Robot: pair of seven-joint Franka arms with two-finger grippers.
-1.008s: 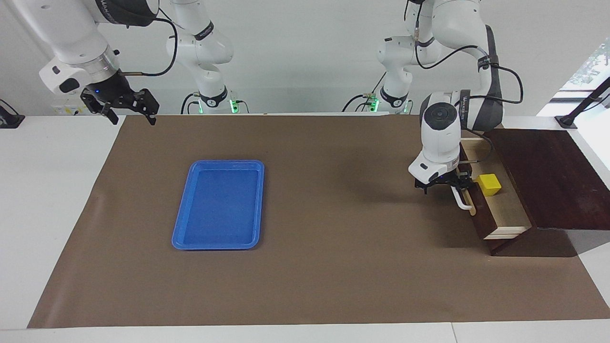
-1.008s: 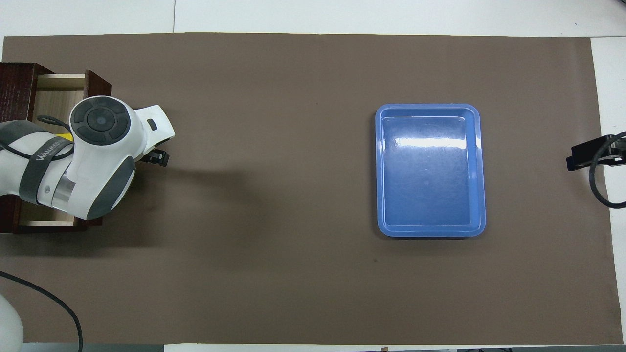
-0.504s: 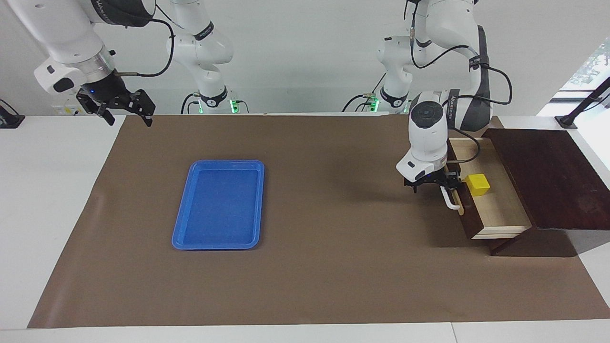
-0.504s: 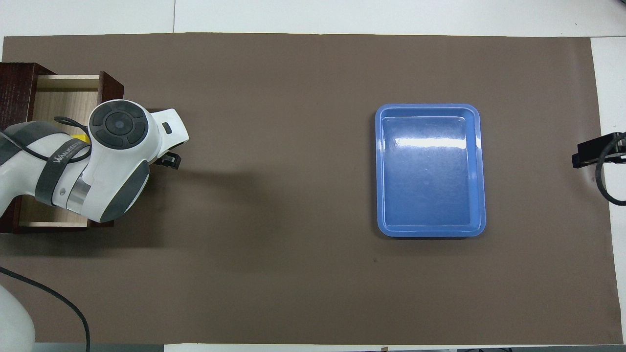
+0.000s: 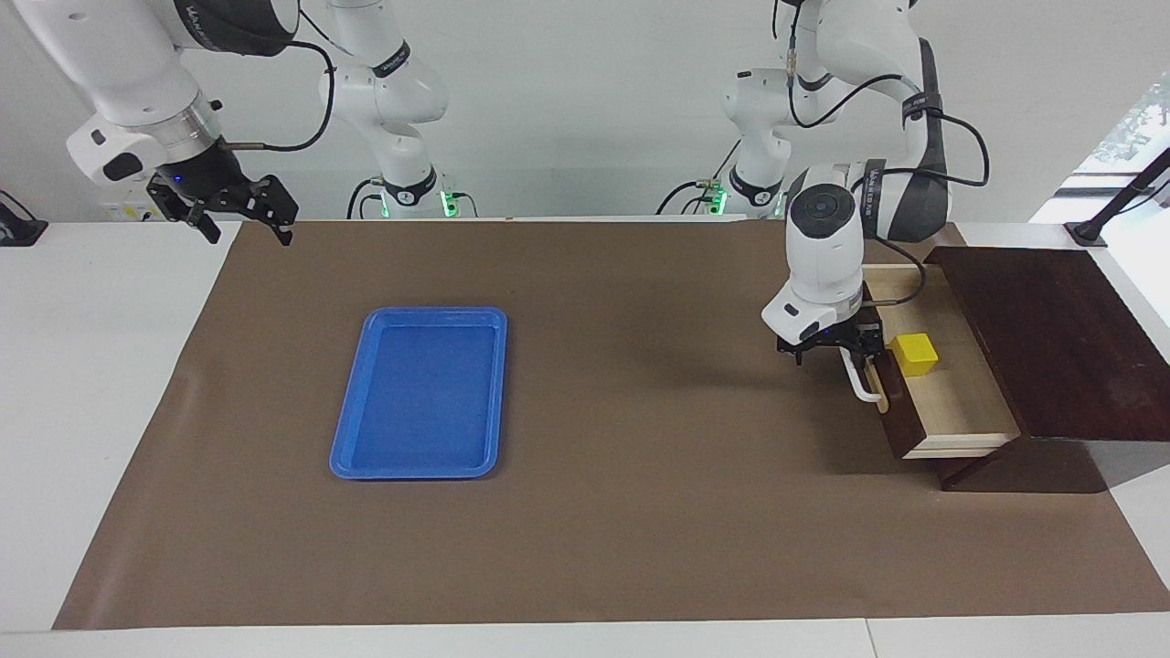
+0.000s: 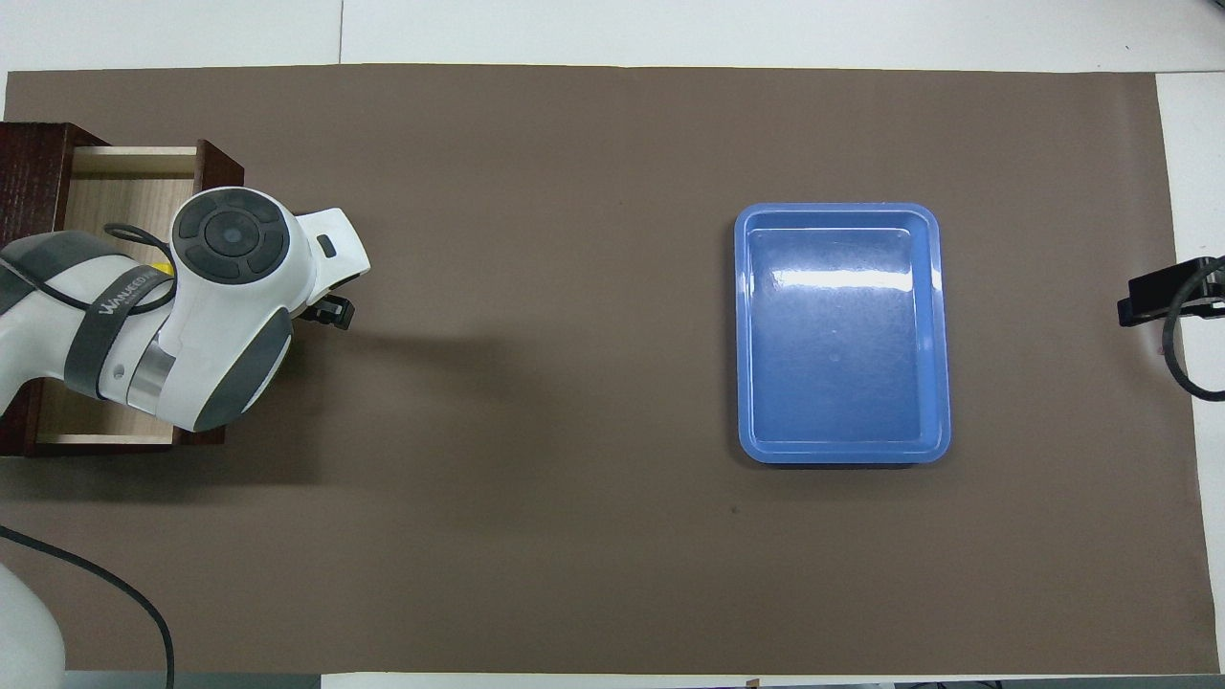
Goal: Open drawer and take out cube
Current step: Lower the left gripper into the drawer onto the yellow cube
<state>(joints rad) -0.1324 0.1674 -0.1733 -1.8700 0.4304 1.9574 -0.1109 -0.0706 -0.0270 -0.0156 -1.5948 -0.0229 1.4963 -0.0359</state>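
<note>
L gripper (image 5: 836, 355) sits low at the drawer (image 5: 951, 402) front, fingers spread either side of the top end of the white handle (image 5: 857, 382). Can't tell if they touch it; nothing looks clamped. In the overhead view the L arm's wrist covers most of the gripper, only a dark fingertip shows past it (image 6: 330, 311).

R gripper (image 5: 239, 212) hangs up in the air by the mat's side edge at the R arm's end, about midway along it. Fingers apart, nothing in them. Arm waits. Overhead view shows just its dark tip at the frame edge (image 6: 1153, 301).

Drawer is pulled out of the dark brown box (image 5: 1051, 338) at the L arm's end of the table, pale wood inside showing (image 6: 105, 201). Dark front w/ tan strip & handle faces the table middle.

Cube (image 5: 915, 354) is yellow, lies on the drawer floor, just inside the front panel, about midway along it. Close to the L gripper but apart from it, w/ the front panel between. From overhead only a yellow sliver shows beside the arm (image 6: 165, 272).

Blue tray (image 5: 422, 391) lies flat on the mat, toward the R arm's end, well apart from the drawer (image 6: 842, 330). Nothing in it. It reaches farther from the robots than the cube.
</note>
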